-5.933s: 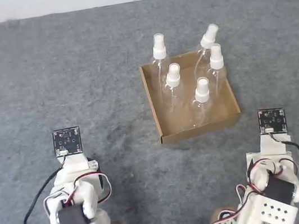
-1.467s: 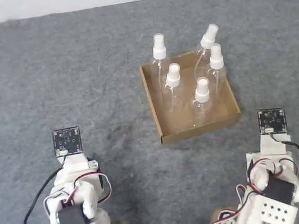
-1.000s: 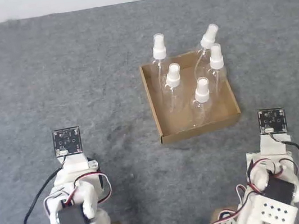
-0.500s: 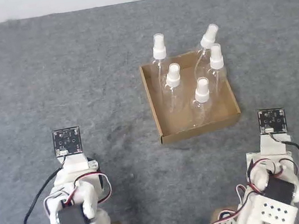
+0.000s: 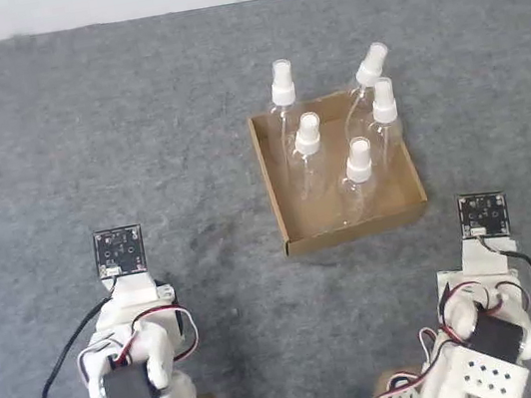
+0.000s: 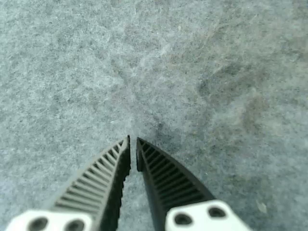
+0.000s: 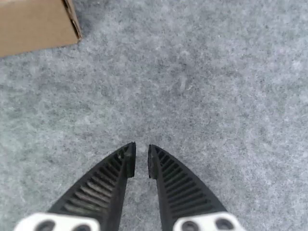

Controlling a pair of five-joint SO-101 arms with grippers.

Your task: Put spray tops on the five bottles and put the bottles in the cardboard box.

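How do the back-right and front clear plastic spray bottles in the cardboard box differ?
Back-right clear bottle leans, white top tilted; front clear bottle stands straight. Back-right one is at the brown cardboard box's far wall, front one nearer its near wall. Both have white spray tops.

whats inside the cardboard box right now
Five clear bottles stand inside the cardboard box, each with a white spray top. The bottles cover the floor under them, and their clear bases are hard to make out.

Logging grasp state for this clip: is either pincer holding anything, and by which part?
Nothing is held. The left pincer and the right pincer are both shut and empty above the grey mat.
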